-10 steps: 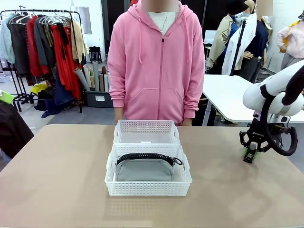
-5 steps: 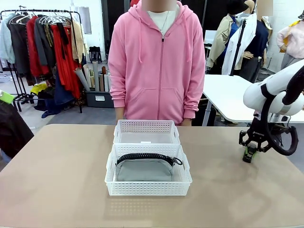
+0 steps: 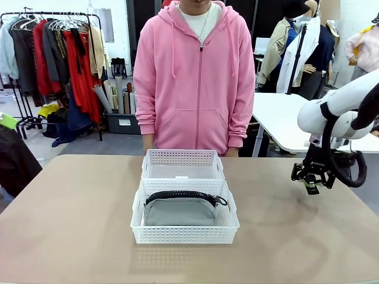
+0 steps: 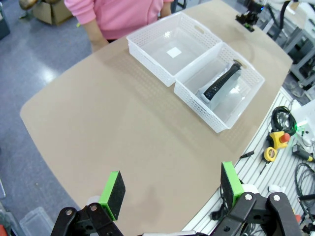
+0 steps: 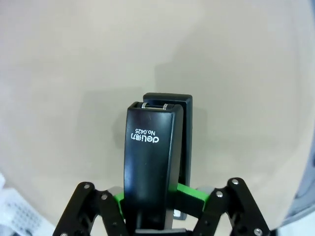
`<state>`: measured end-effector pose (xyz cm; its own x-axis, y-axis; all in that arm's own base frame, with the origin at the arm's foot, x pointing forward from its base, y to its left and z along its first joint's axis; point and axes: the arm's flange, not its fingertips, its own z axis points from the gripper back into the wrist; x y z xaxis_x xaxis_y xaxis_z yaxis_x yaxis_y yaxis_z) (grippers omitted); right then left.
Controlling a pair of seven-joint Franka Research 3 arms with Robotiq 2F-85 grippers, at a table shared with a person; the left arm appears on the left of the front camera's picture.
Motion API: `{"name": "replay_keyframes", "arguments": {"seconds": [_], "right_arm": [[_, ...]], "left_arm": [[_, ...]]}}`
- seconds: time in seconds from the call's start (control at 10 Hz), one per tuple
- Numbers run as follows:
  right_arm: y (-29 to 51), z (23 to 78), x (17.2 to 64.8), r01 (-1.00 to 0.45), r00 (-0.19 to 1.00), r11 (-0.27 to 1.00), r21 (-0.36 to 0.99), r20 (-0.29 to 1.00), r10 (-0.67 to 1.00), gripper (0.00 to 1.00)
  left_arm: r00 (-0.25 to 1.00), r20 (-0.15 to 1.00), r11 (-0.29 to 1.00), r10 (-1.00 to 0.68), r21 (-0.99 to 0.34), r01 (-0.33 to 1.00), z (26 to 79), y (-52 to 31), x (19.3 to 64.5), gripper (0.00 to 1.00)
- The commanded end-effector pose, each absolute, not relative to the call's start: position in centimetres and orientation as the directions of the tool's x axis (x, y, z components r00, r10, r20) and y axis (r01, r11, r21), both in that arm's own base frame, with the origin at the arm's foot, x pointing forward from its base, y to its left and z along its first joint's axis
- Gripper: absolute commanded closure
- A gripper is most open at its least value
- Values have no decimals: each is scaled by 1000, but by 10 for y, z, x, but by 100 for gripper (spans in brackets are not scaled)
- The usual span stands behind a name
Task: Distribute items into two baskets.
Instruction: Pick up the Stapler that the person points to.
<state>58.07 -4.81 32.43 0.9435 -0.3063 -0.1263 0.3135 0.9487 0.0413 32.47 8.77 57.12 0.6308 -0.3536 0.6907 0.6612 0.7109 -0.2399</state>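
A black stapler (image 5: 150,157) sits clamped between the green pads of my right gripper (image 5: 157,196), which is shut on it above the tan tabletop. In the front view the right gripper (image 3: 312,182) hangs just over the table's right side. Two white lattice baskets stand in the middle. The farther basket (image 3: 182,154) has nothing in it. The nearer basket (image 3: 185,234) holds the grey pouch (image 3: 179,212) with its black strap. My left gripper (image 4: 172,189) is open and high over the table corner, far from the baskets (image 4: 197,103).
A person in a pink hoodie (image 3: 195,77) stands at the far edge, just behind the farther basket. The tan table (image 3: 71,225) is bare left and right of the baskets. Tools and cables (image 4: 283,142) lie on a rail beside the table in the left wrist view.
My right gripper has shut on the stapler and risen off the table, drifting slightly left. The left arm, baskets and pouch have not moved.
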Motion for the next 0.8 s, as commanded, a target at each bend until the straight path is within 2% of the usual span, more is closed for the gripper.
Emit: {"name": "replay_keyframes", "arguments": {"seconds": [0.0,0.2,0.4,0.6,0.7], "right_arm": [[-42,348,578,147,983,989,-18,-111,-148,100],[-17,370,559,-103,989,994,47,-97,107,100],[0,414,527,-351,934,921,170,-7,357,100],[4,460,503,-505,860,820,269,82,503,100],[8,474,496,-546,833,792,275,73,549,100]], "left_arm": [[615,707,698,-350,-242,674,571,88,326,0],[615,707,698,-350,-242,674,571,88,326,0],[615,707,698,-350,-242,674,571,88,326,0],[615,707,698,-350,-242,674,571,88,326,0],[615,707,698,-350,-242,674,571,88,326,0]]}}
